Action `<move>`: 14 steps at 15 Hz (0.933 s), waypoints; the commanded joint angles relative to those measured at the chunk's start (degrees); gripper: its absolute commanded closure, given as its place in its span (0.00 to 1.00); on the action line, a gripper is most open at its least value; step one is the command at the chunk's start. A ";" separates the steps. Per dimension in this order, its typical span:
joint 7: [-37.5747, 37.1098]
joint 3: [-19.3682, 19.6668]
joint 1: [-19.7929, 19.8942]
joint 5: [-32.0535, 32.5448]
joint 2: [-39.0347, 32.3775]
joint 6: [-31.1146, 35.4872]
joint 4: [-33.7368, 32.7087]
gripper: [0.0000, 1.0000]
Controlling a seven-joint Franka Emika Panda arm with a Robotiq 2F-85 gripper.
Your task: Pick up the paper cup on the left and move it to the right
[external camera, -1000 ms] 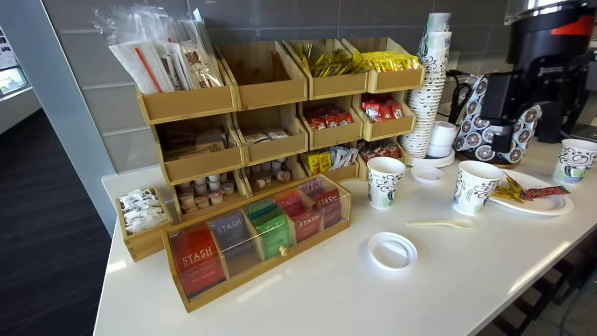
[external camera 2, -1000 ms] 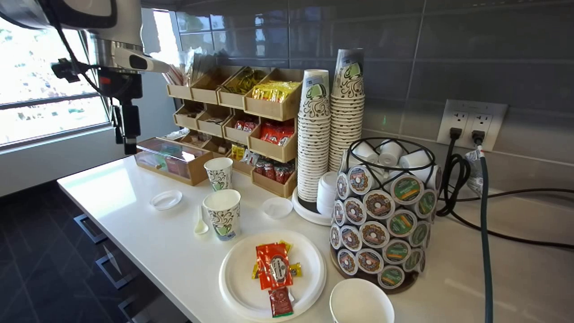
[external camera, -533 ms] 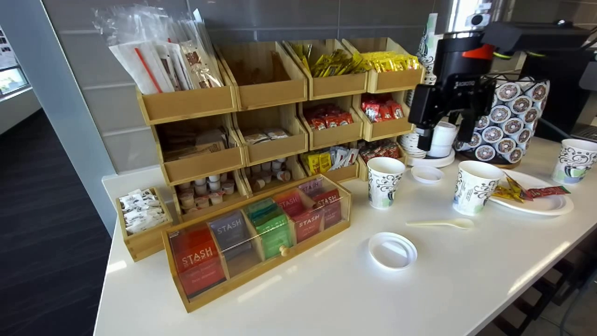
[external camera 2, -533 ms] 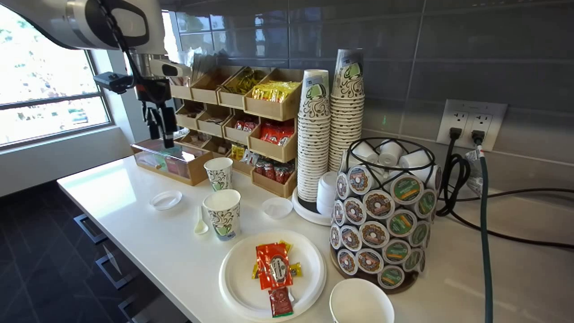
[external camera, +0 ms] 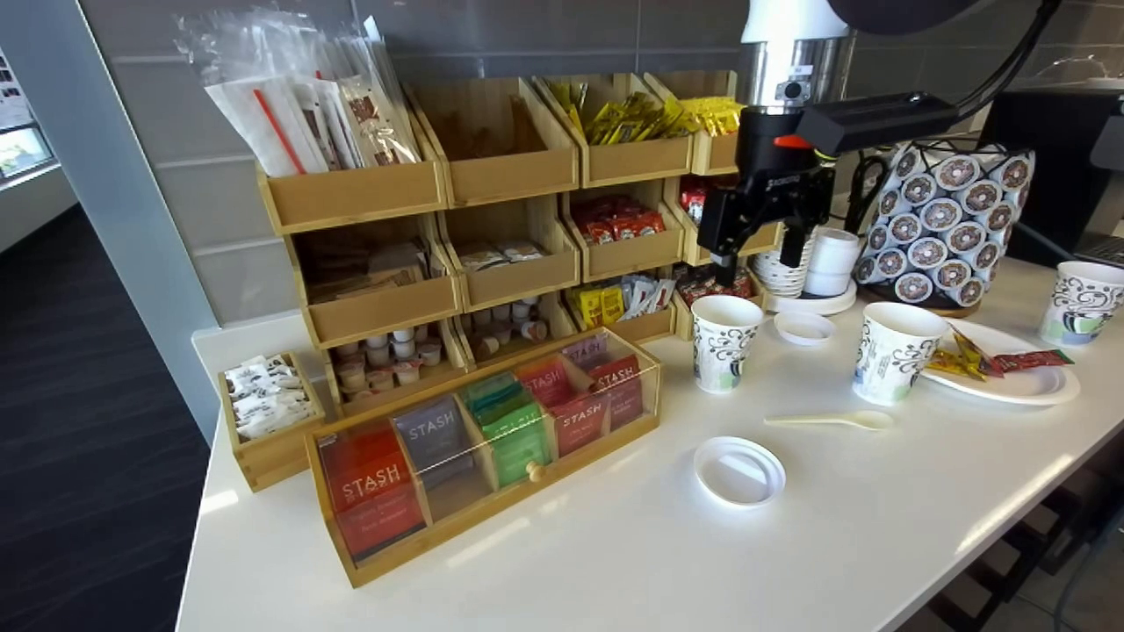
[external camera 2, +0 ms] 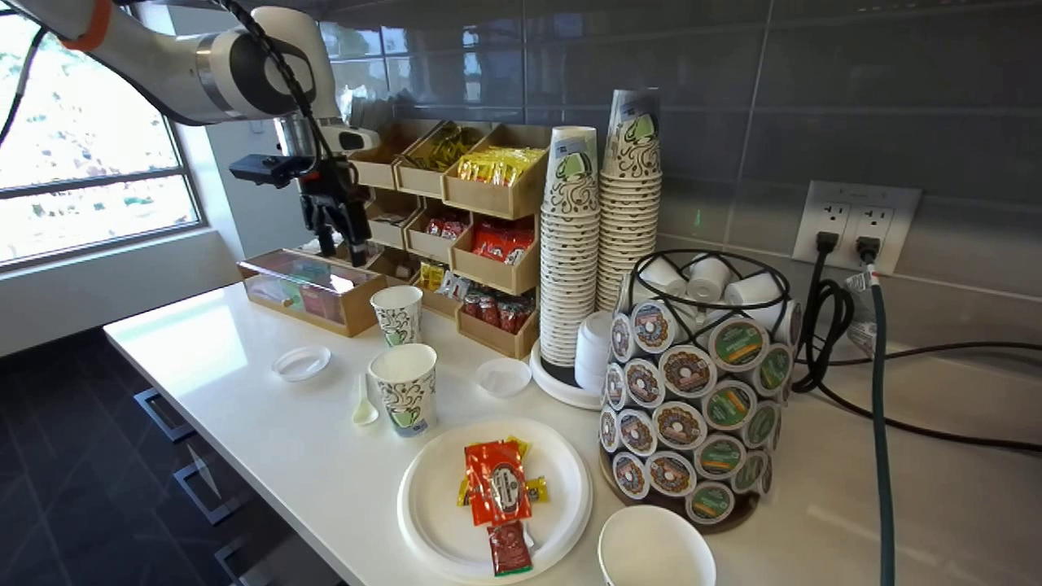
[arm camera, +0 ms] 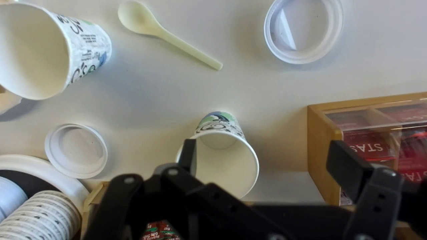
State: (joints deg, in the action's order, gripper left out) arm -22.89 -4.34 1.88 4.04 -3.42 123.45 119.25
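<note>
The paper cup on the left, white with a dark swirl print and green-blue marks, stands upright on the counter in both exterior views [external camera: 725,347] [external camera 2: 398,317]. It also shows in the wrist view [arm camera: 227,166], its open rim facing the camera. My gripper [external camera: 760,261] is open and empty above the cup, apart from it; it also shows in an exterior view [external camera 2: 342,251]. In the wrist view the gripper [arm camera: 266,160] has one finger overlapping the cup's left rim. The other finger overlaps the tea box, so the cup lies off-centre between them.
A similar cup [external camera: 897,355] stands near a spoon [external camera: 830,420] and a plate of packets [external camera: 1045,391]. Lids [external camera: 739,472] [external camera: 804,328] lie on the counter. The tea box [arm camera: 317,150] is beside the cup. Condiment bins [external camera: 637,162] and cup stacks [external camera 2: 570,268] stand behind.
My gripper has come across from the coffee-pod side toward the left cup and ended above it, somewhat lower and staying open. The cups and other things have not moved.
</note>
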 commanded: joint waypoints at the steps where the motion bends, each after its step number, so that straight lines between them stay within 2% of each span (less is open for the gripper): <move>1: 0.12 1.53 -1.49 -0.04 -0.64 0.05 -0.59 0.00; 11: 0.12 1.66 -1.75 0.06 -1.16 0.06 -1.20 0.00; 14: 0.06 1.74 -2.33 0.22 -3.37 0.42 -2.42 0.00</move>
State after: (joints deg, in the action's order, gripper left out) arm -22.89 -3.63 0.94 4.24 -4.70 123.61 118.11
